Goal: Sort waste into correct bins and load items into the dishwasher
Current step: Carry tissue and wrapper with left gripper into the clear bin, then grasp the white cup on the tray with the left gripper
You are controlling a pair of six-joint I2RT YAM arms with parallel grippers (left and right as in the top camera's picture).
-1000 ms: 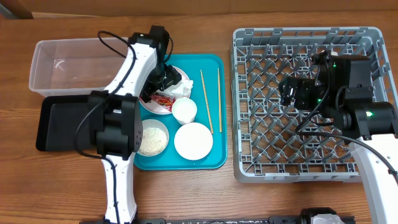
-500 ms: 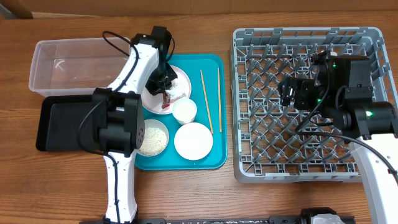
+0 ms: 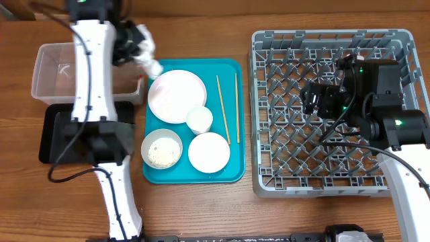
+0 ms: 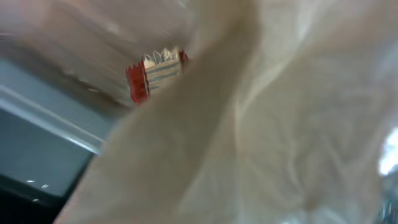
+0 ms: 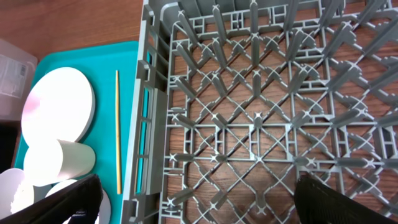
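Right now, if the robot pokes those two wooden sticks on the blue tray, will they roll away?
Probably they'd slide or roll: the chopsticks are thin and lie loose on the smooth teal tray. They look light and stiff, so the tray's raised rim would likely stop them.

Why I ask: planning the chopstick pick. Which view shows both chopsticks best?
Overhead: both chopsticks lie full length on the teal tray beside the dish rack. The right wrist view shows only one chopstick; the left wrist view shows none, just napkin and wrapper close up.
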